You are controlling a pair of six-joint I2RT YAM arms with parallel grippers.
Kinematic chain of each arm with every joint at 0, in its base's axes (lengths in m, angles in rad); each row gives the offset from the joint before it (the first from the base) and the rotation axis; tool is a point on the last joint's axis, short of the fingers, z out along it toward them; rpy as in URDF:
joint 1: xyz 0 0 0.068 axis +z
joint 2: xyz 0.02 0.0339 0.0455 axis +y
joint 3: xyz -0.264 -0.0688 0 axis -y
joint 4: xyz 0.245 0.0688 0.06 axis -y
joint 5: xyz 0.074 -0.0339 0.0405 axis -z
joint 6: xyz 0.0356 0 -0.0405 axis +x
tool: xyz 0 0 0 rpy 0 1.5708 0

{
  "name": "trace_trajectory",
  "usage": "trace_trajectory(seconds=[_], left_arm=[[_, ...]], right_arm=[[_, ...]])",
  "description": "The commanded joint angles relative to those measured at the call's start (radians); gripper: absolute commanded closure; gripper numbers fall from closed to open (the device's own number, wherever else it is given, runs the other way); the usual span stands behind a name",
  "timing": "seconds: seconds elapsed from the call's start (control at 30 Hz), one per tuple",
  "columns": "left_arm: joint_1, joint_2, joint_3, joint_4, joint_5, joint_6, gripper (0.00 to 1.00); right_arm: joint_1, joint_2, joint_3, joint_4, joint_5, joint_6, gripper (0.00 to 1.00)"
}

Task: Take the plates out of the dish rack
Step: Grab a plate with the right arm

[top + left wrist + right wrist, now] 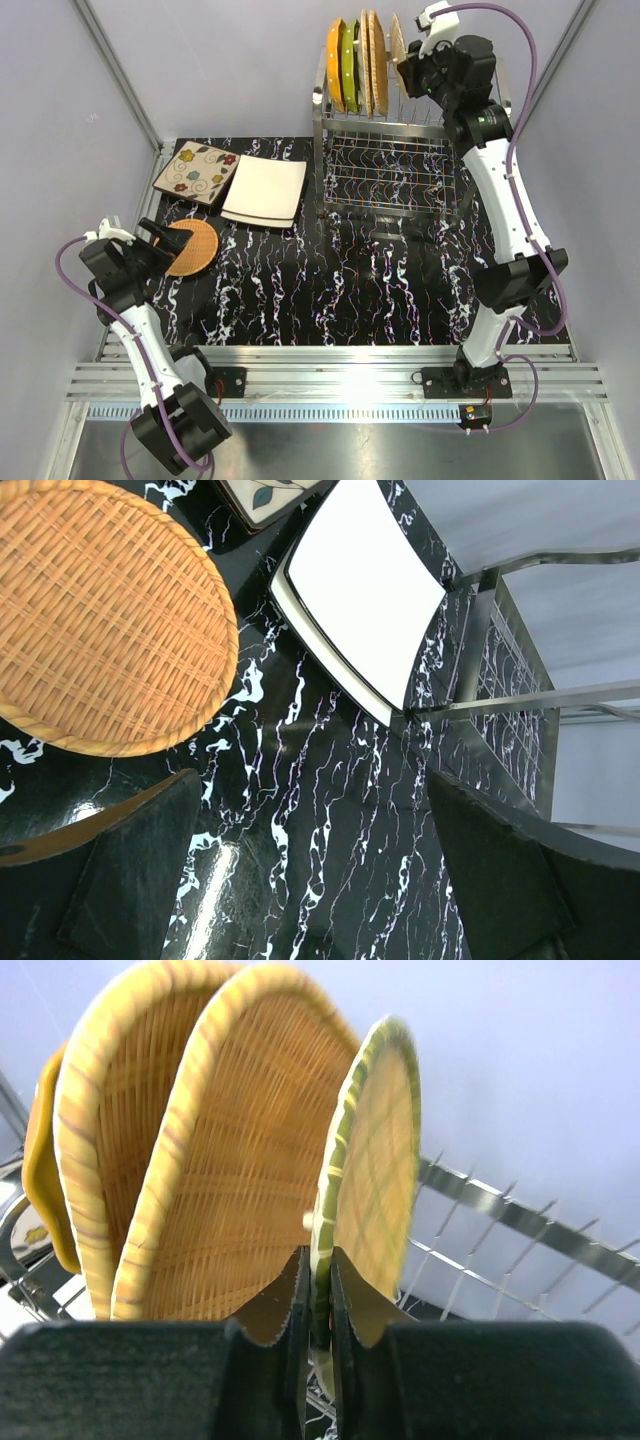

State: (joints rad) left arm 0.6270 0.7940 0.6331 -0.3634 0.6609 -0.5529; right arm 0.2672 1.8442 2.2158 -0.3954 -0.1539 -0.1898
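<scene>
The left gripper (310, 820) hung wide open just beside the round wicker plate (192, 247) on the table (350, 290). Beyond lay a floral plate (196, 172) and a white plate (265, 188). Farthest, the right gripper (317, 1270) clenched the green-rimmed woven plate (375, 1180) upright in the dish rack (390, 170).

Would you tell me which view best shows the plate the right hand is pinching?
Right wrist: the green-rimmed woven plate is near its centre, rim in the right hand. Top external shows it edge-on; left wrist, not at all.
</scene>
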Motion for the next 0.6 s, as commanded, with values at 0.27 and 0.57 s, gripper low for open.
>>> trace_trajectory(seconds=[0.27, 0.57], left_arm=[[-0.018, 0.001, 0.027, 0.075, 0.086, -0.019, 0.01], [-0.041, 0.01, 0.025, 0.11, 0.151, -0.064, 0.01]], right_arm=[[-0.025, -0.14, 0.01, 0.161, 0.008, 0.017, 1.0], [-0.025, -0.235, -0.088, 0.233, -0.027, -0.129, 1.0]])
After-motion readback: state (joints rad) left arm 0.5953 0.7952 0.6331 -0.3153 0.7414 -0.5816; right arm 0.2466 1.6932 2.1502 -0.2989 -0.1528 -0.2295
